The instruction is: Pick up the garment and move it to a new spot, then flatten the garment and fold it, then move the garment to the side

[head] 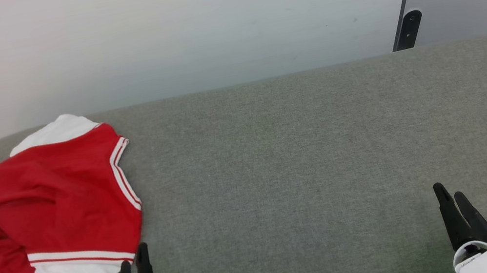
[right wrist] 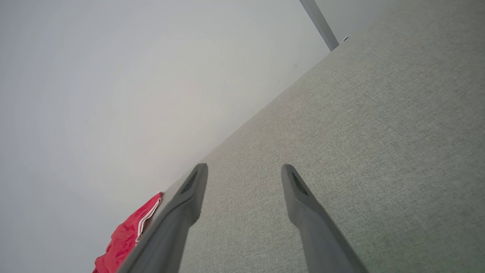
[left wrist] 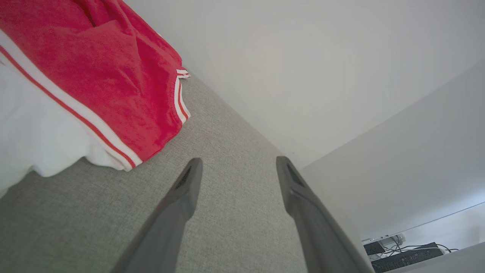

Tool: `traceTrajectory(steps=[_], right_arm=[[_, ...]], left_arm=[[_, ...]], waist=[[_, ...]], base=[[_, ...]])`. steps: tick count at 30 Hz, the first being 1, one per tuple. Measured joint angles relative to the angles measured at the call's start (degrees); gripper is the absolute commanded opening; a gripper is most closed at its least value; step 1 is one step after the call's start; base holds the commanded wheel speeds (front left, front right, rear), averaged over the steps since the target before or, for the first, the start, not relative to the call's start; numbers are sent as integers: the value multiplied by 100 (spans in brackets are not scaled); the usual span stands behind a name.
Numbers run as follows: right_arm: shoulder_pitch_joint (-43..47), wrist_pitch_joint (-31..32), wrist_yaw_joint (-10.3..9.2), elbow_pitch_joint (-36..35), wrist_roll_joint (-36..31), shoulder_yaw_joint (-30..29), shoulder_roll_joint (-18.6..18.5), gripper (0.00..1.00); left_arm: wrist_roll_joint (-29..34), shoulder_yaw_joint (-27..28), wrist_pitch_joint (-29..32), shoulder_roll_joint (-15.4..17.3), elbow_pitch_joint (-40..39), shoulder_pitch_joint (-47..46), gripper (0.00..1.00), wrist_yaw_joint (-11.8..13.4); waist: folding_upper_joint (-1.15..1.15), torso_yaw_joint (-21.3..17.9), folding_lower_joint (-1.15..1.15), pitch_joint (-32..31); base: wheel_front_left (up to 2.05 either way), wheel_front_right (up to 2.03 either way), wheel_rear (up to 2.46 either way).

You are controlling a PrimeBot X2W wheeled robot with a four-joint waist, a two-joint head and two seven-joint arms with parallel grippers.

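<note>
The garment (head: 52, 208) lies crumpled at the left end of the grey fabric surface (head: 301, 156), red body up, white sleeves poking out at its far and near ends, striped white bands along the seams. In the left wrist view the garment (left wrist: 102, 76) sits up and left of the fingers. My left gripper (head: 134, 256) stands open just beside the garment's near right corner, nothing between its fingers. My right gripper (head: 449, 191) is open over bare fabric at the lower right, far from the garment (right wrist: 129, 235).
The grey surface ends at a pale wall (head: 181, 28) behind it and rounds off at the left. A dark post (head: 408, 30) stands at the back right. Cables and a dark device (left wrist: 405, 256) lie low beyond the surface's edge.
</note>
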Motion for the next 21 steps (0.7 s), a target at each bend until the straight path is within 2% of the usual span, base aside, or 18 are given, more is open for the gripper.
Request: traceTrajectory(steps=[21], right_arm=[[154, -299, 0, -323, -1629, 88, -4, 100]], left_arm=[[1800, -168, -354, 14, -343, 133, 100, -5]], waist=[[0, 10, 0, 67]], base=[[0, 0, 0]])
